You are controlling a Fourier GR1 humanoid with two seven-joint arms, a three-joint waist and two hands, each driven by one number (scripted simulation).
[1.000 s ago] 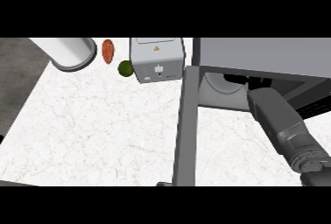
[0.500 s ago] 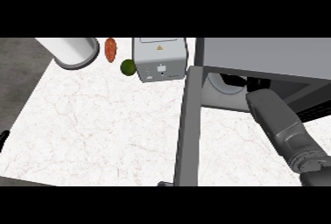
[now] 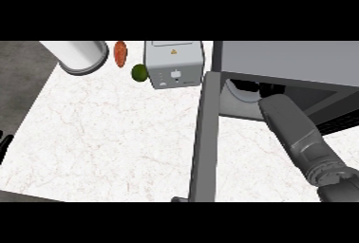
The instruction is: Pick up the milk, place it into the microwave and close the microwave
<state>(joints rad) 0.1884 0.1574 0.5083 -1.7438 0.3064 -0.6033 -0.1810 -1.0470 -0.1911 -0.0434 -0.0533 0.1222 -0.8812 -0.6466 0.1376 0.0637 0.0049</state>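
Note:
The grey microwave (image 3: 288,59) stands at the back right with its door (image 3: 200,142) swung open, seen edge-on as a long grey bar. My right forearm runs from the lower right into the open cavity. Only dark parts of the right hand (image 3: 270,88) show under the microwave's top. Beside them inside the cavity is a pale rounded shape (image 3: 237,96); whether it is the milk I cannot tell. A dark sliver of my left hand (image 3: 4,142) shows at the left edge.
At the back of the white marble counter (image 3: 105,137) stand a white cylinder (image 3: 77,56), an orange-red vegetable (image 3: 120,53), a green fruit (image 3: 140,72) and a grey toaster-like box (image 3: 175,64). The open door splits the counter.
A sliver of the left hand shows slightly more at the left edge. The right forearm stays reaching into the microwave, nearly still.

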